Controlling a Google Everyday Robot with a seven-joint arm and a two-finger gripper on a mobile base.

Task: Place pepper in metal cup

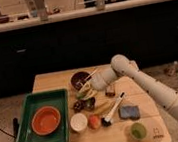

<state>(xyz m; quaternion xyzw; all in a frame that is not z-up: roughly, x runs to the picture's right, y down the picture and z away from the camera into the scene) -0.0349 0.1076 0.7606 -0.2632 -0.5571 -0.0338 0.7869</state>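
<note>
The pepper (84, 93) is a slim green curved shape in the middle of the wooden table (49, 82), just in front of the dark brown bowl. My gripper (90, 87) is right over it, at its upper right end, reaching in from the right on the white arm. Whether the pepper is lifted or lying on the table does not show. The metal cup (90, 104) is a small grey cup directly in front of the pepper, next to a dark round item (79, 106).
A dark brown bowl with a spoon (79, 79) stands behind the gripper. A green tray (27, 138) holds an orange bowl (45, 120) at left. In front are a white cup (79, 121), an orange fruit (94, 121), a yellow banana-shaped item (102, 107), a brush (114, 109), a blue sponge (129, 111) and a green cup (137, 130).
</note>
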